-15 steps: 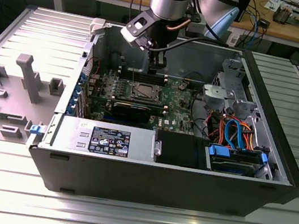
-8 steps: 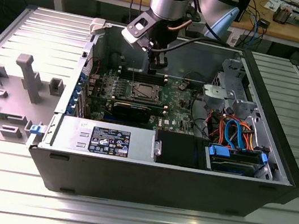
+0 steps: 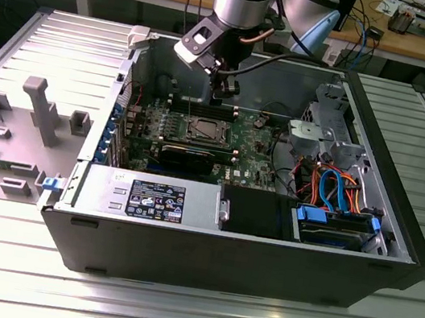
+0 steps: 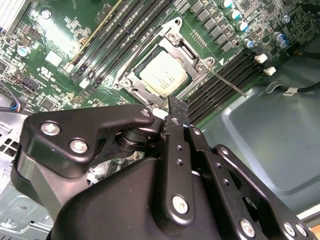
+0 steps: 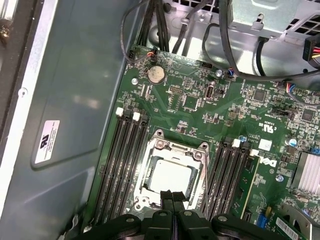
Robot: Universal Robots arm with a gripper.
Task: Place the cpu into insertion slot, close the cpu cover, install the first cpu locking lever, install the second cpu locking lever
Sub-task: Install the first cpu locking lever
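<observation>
Gripper (image 5: pixel 173 195), pinched together, hangs just above one edge of the cpu (image 5: pixel 169 176).

Bright overhead light. Glare bands on ribbed table (image 3: pixel 171 307), exterior view. Case (image 3: pixel 220 262) interior shadowed. Soft sheen on cpu (image 4: pixel 164 75), second wrist view.

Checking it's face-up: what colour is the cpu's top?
The cpu is pale silvery-grey on top, clearest in the second wrist view.
</observation>
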